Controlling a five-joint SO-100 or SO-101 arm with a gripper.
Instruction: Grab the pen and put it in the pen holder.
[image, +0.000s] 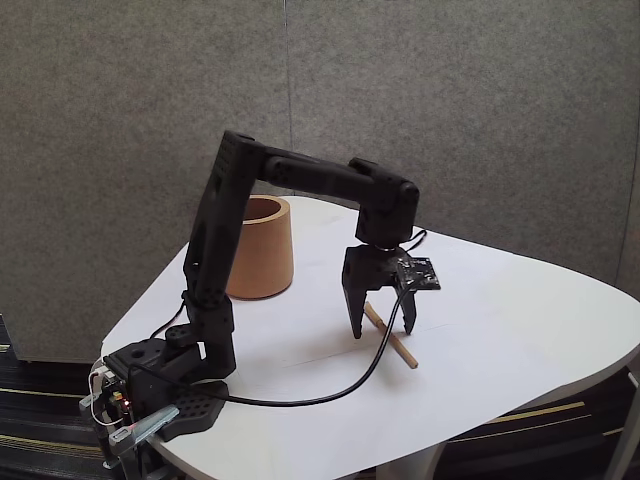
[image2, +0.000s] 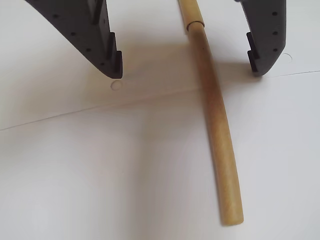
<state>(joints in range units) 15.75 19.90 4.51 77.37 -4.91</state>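
Nearest the fixed camera we see the arm's black base (image: 165, 395) clamped at the front left corner of the white desk (image: 500, 340), with a black cable (image: 330, 385) looping from it across the desktop up towards the wrist. From the base the lower link rises steeply, leaning slightly right, to an elbow high above the desk; the upper link then runs right and a little downward, and the wrist bends so that the jaws (image: 384, 331) point straight down at the desk.

The jaws stand open, one finger on each side of the pen (image: 391, 337), tips just above or at the desktop; we cannot tell whether they touch it. In the wrist view the two dark fingers (image2: 102, 42) enter from the top edge, spread wide, and the pen (image2: 215, 115) lies flat between them, nearer the right finger and touching neither. Its thinner section sits at the top, its thicker tan shaft running down towards the bottom of that view.

Farther back, behind the lower link, the pen holder (image: 262, 250) stands upright on the desk, well apart from the pen. A grey wall panel (image: 450, 100) closes the scene.
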